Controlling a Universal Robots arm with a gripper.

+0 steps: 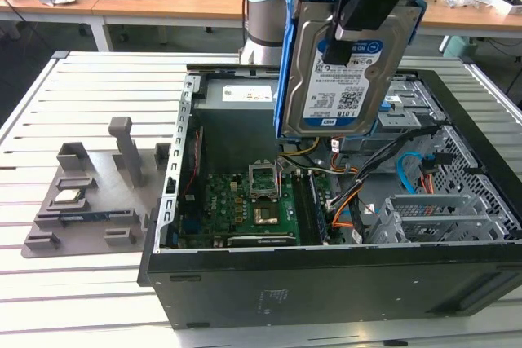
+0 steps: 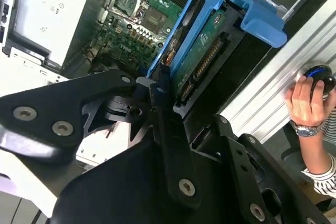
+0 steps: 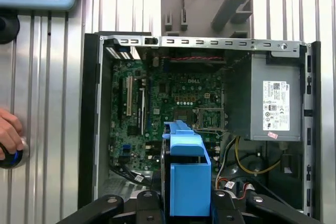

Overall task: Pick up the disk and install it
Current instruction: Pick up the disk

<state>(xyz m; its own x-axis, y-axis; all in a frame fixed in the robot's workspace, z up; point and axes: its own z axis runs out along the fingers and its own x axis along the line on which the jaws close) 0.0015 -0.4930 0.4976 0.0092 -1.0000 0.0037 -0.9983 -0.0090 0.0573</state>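
Gripper (image 1: 342, 34): clamped on the disk, with one black finger across the labelled face and the other behind it.
Disk (image 1: 342, 91): airborne, hanging nearly upright above the open computer case, touching nothing below it, label toward the exterior view.
Carrier (image 3: 189, 182): blue plastic frame around the disk's edges. In the second wrist view its broad tab points away from the gripper.
Connector row (image 2: 202, 69): visible on the circuit-board side and unobstructed.
Step in hand: judged to be the carry to the mounting position. The disk is lifted but not seated.
Drive bay (image 1: 408, 107): grey metal, just behind the disk in the exterior view, toward the case's far corner on the exterior view's right.
Alignment: probably best to square the carrier's sides to the bay before any contact. A tilted entry could jam the plastic frame.
Cables (image 1: 351, 197): orange and black leads loop beneath the disk. Judged a snag risk, so route the disk over them, not through them.
Motherboard (image 1: 236, 201): green, on the case floor. Avoid touching it with the disk's lower edge.
Computer case (image 1: 326, 283): lying on its side, open, nearer the tabletop's edge at the exterior view's right.
Tabletop (image 1: 81, 299): white, slatted.
Grey fixture (image 1: 90, 201): beside the case, near the tabletop's edge at the exterior view's left.
Person's hand (image 2: 307, 98): on a round device at a tabletop edge, outside the case.
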